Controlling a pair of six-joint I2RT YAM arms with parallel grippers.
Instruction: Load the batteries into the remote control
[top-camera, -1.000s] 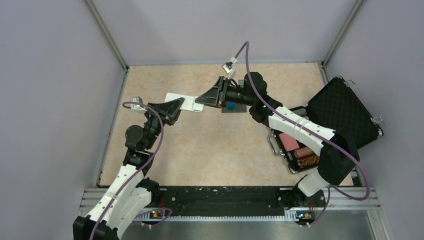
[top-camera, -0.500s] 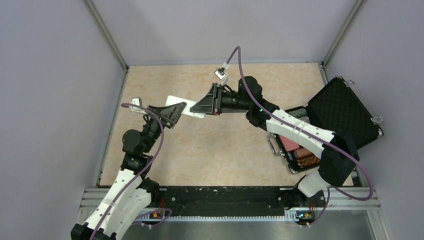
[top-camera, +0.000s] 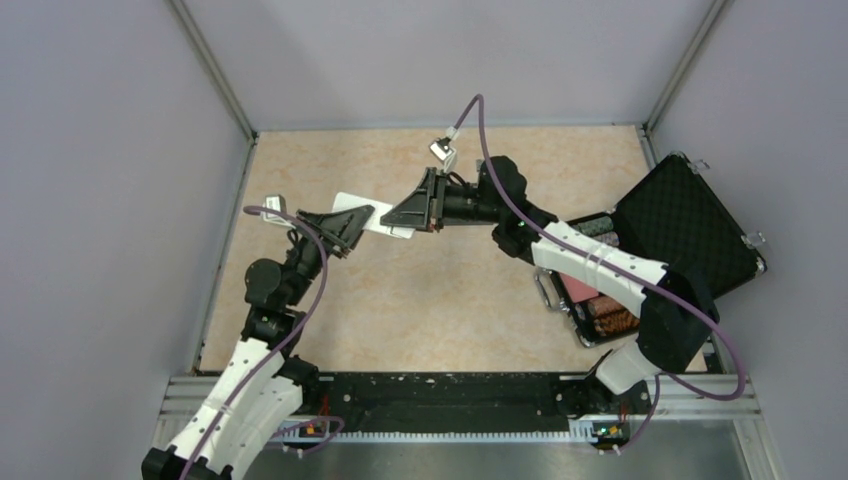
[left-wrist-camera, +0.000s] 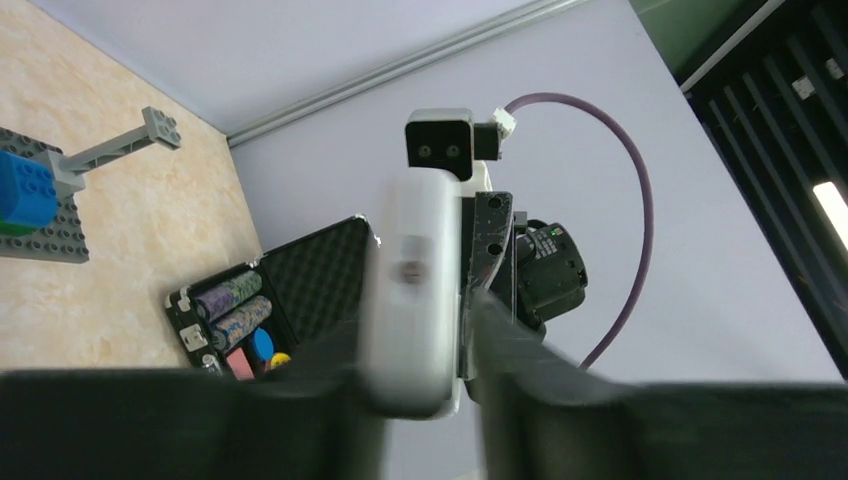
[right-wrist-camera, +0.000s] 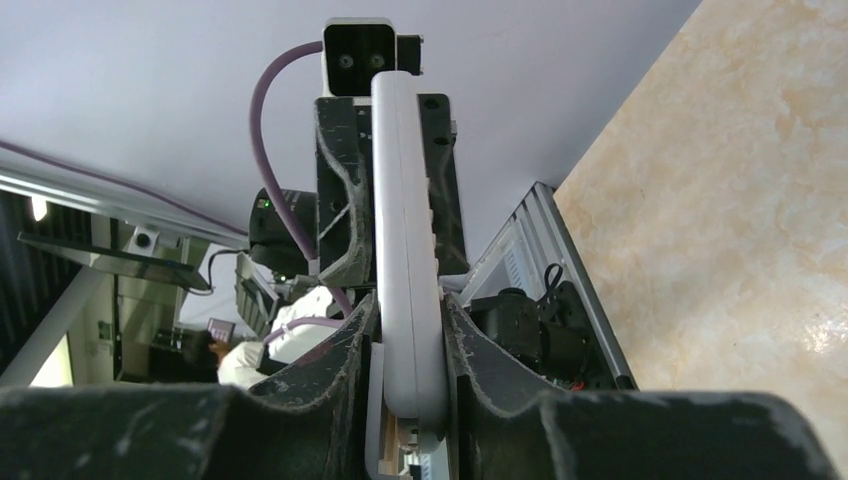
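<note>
My left gripper (left-wrist-camera: 418, 345) is opening to let go of one end of the remote control (left-wrist-camera: 410, 270), a finger on each side of its white body. My right gripper (right-wrist-camera: 408, 345) squeezes the opposite end, where the remote shows edge-on. It spans the gap between my two grippers, over the far middle of the table (top-camera: 430, 300). A grey plate with a blue block (left-wrist-camera: 40, 215) lies on the table, and an open black case (top-camera: 690, 235) sits at the right edge.
</note>
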